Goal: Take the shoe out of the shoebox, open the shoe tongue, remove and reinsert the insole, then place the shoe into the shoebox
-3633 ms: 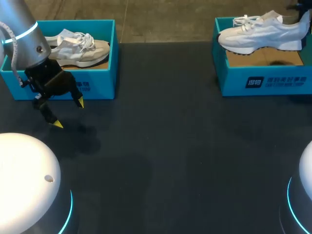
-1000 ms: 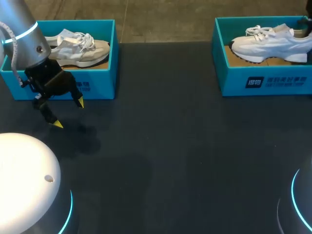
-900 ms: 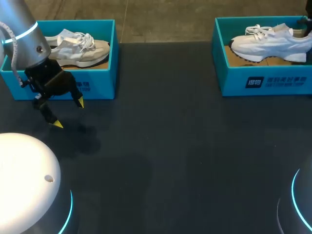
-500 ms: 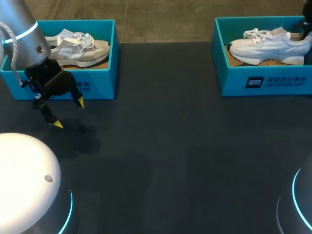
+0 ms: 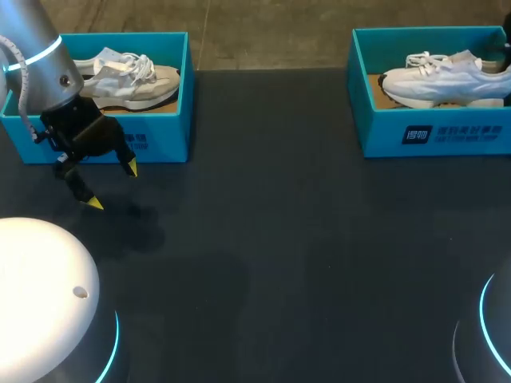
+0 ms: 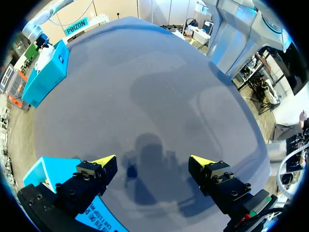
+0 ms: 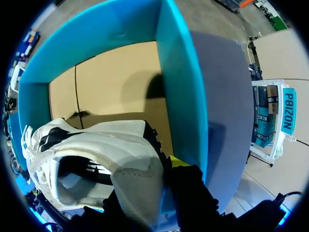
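Note:
A white shoe [image 5: 447, 76] sits low inside the teal right shoebox [image 5: 431, 132], its toe toward the table's middle. My right gripper [image 7: 159, 181] is shut on the shoe's heel [image 7: 140, 159], close to the box's wall [image 7: 181, 92]; one yellow tip [image 7: 178, 162] shows beside the heel, and the other is hidden. The box's brown floor [image 7: 111, 87] lies ahead of the shoe. I cannot tell whether the sole rests on it. My left gripper [image 5: 113, 185] hangs open over bare table in front of the left shoebox [image 5: 160, 140], holding nothing.
The left shoebox holds a second pale shoe [image 5: 128, 80]. In the left wrist view that box's corner [image 6: 48, 169] lies beside one finger, and the right shoebox [image 6: 46, 72] stands far ahead across the dark table [image 5: 279, 239].
The right gripper has shifted the shoe rightward and lowered it deeper into the right shoebox. The left arm has not moved.

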